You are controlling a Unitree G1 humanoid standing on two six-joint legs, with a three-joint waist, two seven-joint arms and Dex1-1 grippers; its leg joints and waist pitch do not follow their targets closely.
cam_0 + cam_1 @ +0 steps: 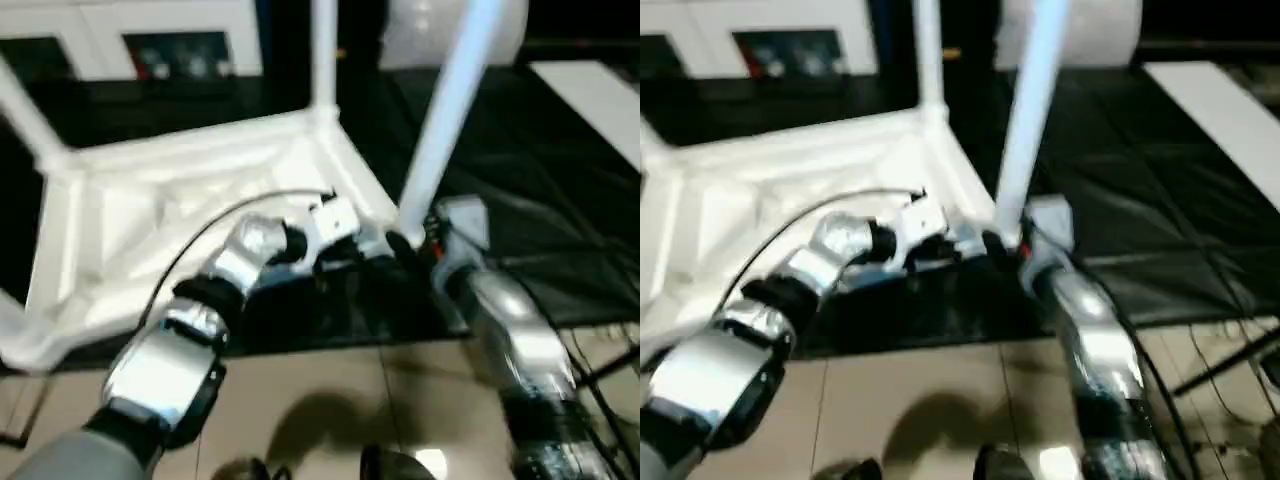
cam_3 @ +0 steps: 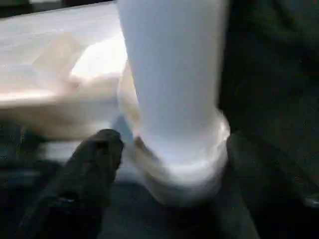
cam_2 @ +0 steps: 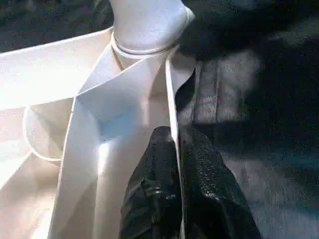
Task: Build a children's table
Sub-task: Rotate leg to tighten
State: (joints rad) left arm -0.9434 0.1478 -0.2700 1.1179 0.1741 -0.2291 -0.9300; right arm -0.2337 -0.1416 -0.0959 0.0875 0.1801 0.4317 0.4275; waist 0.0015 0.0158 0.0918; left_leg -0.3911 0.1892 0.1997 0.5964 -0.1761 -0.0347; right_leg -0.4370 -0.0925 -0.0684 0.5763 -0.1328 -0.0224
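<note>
Table top (image 1: 180, 210) lies underside up, a leg (image 1: 445, 120) in its corner socket (image 3: 144, 42).

Table top (image 1: 200, 200): white plastic, smooth, faintly glossy on the ribs. Leg (image 1: 450, 120): the same smooth white plastic. Work surface (image 1: 540, 200): black, matt, cloth-like. Forearms (image 1: 520, 340): bright silver metal, polished. Fingers (image 3: 149, 199): black, matt, finely textured.

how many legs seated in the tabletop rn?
4 visible: far-left corner leg, far-right corner leg, near-right corner leg by the right hand, near-left corner leg. The near-left leg is cut off, so only its base shows.
</note>
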